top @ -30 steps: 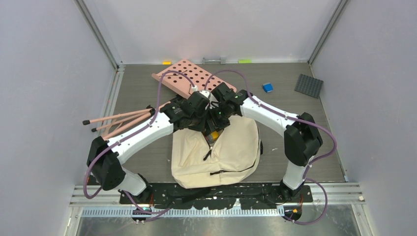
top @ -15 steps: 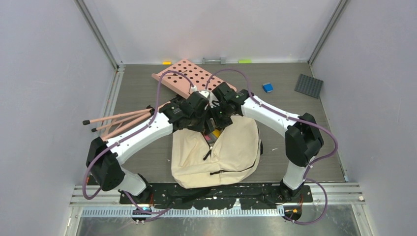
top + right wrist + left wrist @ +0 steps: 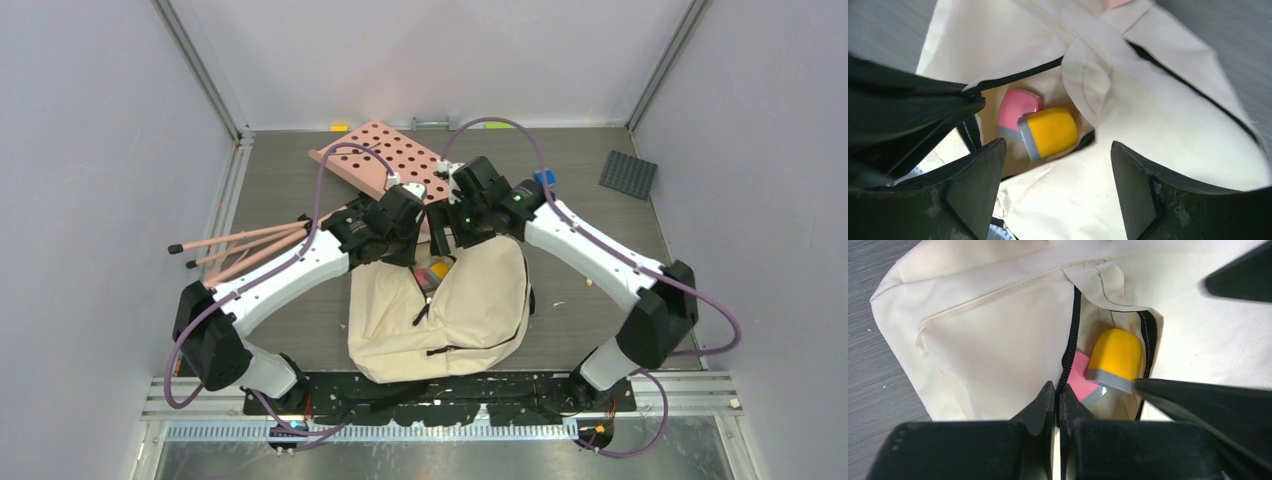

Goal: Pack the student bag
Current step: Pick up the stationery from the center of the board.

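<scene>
Top external view: the student bag [image 3: 440, 320] lies flat on the grey surface [image 3: 280, 190], with its mouth open at the end away from the arm bases. Both arms reach in over that open end. The left pincer [image 3: 1058, 390] is pressed tight together on the bag's black zipper edge, and it seems to be pinching the cloth there, though the tips hide the exact spot. The right pincer [image 3: 1057, 150] is spread wide just above the bag's mouth and holds nothing. Inside the bag sits a yellow thing [image 3: 1050, 131] with a grey band, and a pink thing [image 3: 1018, 107] lies right beside it, touching it. Just past the bag's open end lies a pink board [image 3: 385, 158] full of round holes. To the left of the bag are some thin pink sticks [image 3: 245, 245] with dark tips. Past the bag's far right corner is a small blue block [image 3: 544, 178], partly hidden by the right arm. Farther right of the bag, well apart from it, lies a dark grey bumpy plate [image 3: 628, 174].
</scene>
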